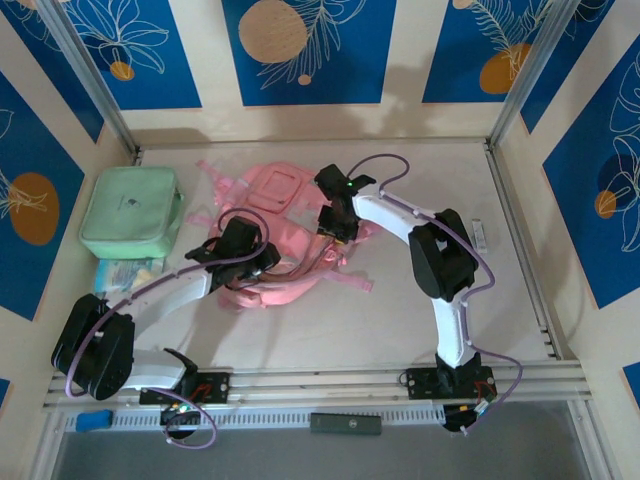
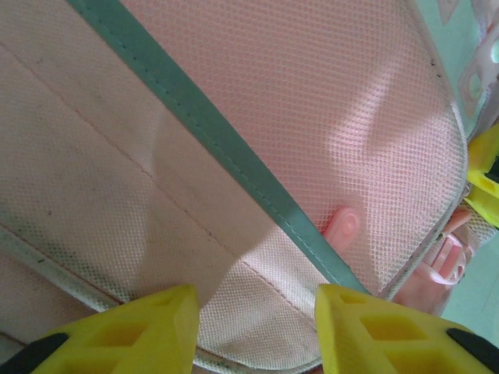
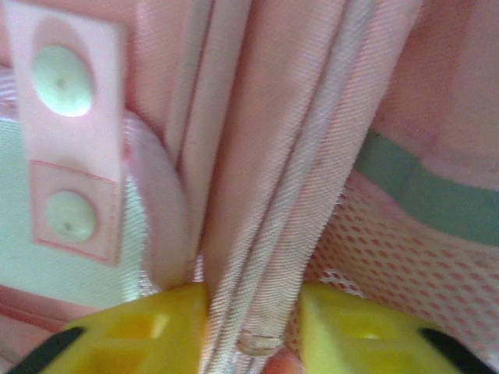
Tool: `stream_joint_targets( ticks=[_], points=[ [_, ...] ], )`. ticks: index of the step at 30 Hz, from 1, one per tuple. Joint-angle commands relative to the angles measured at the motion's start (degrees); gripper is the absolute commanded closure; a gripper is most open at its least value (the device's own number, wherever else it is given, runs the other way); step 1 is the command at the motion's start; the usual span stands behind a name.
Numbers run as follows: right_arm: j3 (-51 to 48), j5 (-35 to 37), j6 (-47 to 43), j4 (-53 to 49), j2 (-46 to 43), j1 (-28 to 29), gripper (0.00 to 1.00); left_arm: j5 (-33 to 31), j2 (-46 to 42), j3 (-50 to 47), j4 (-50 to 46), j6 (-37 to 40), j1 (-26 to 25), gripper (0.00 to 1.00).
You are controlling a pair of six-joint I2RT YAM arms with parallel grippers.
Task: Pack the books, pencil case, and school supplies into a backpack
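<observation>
Right gripper (image 3: 253, 331) pinches a fold of the pink backpack (image 1: 283, 290), which I see lying mid-surface (image 1: 420, 340) toward the far edge; left gripper (image 2: 257, 331) sits spread open on its left side, just as close.

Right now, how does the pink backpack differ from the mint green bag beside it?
The pink backpack lies crumpled mid-table with straps spread; the mint green bag is a neat flat square at the left. The right end effector pinches a fold of the backpack, while no end effector touches the green bag. Both are soft fabric bags on the table.
</observation>
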Motion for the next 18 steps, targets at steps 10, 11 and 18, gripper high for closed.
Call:
stream_joint_targets(
  ticks=[10,11,18],
  points=[
    [-8.15,-6.17,-1.64,14.34,-7.67,-0.93,1.0,-0.33,2.63,-2.79,1.97,1.54,4.49,0.56],
    [-9.16,-7.35,-1.08,15.21,-9.29,-0.8,1.0,0.49,4.08,-2.0,2.75,2.29,5.72,0.57],
    [-17.5,-16.12,4.1,25.22,-16.8,-1.87,1.0,6.71,13.92,6.1,11.36,8.63,12.45,0.59]
  ],
)
